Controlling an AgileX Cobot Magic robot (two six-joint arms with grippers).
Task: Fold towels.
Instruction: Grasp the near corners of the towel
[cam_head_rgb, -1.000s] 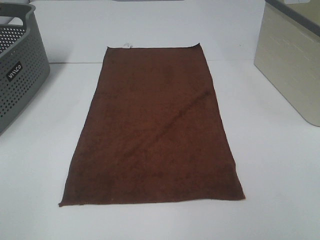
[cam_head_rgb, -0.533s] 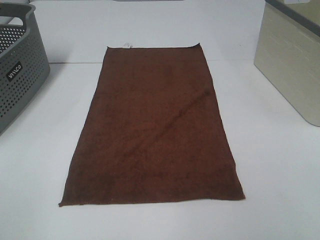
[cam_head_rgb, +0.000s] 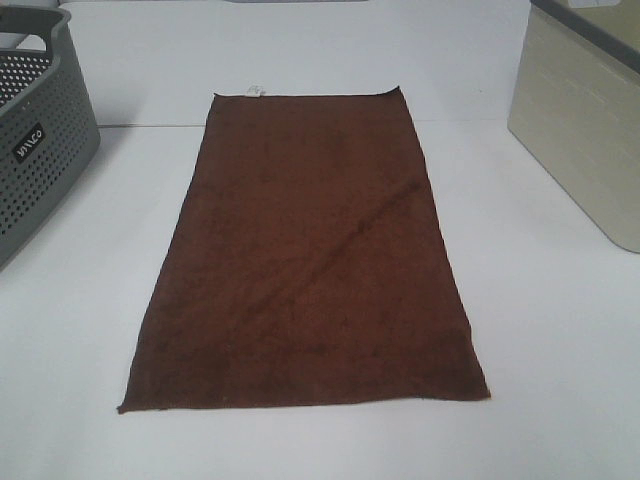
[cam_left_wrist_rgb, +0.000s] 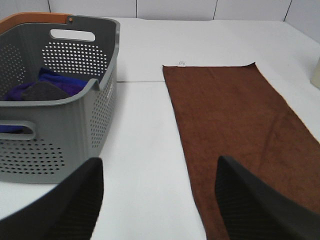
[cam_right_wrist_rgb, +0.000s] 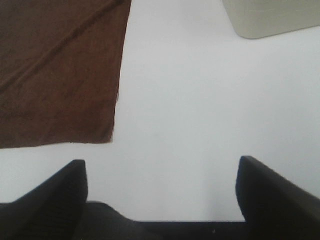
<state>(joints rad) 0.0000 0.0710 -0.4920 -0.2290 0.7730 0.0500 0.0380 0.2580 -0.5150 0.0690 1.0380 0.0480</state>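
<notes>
Awaiting first fold: brown towel (cam_head_rgb: 305, 255), spread flat at full length on white table (cam_head_rgb: 560, 350), between grey basket (cam_head_rgb: 40, 150) and beige bin (cam_head_rgb: 580, 130). Left gripper (cam_left_wrist_rgb: 159, 165), right gripper (cam_right_wrist_rgb: 162, 161): jaws spread wide, holding nothing. Done: nothing. Remaining: every fold.

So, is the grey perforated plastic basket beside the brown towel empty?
No, the left wrist view shows blue-purple cloth lying inside the grey perforated plastic basket.
</notes>
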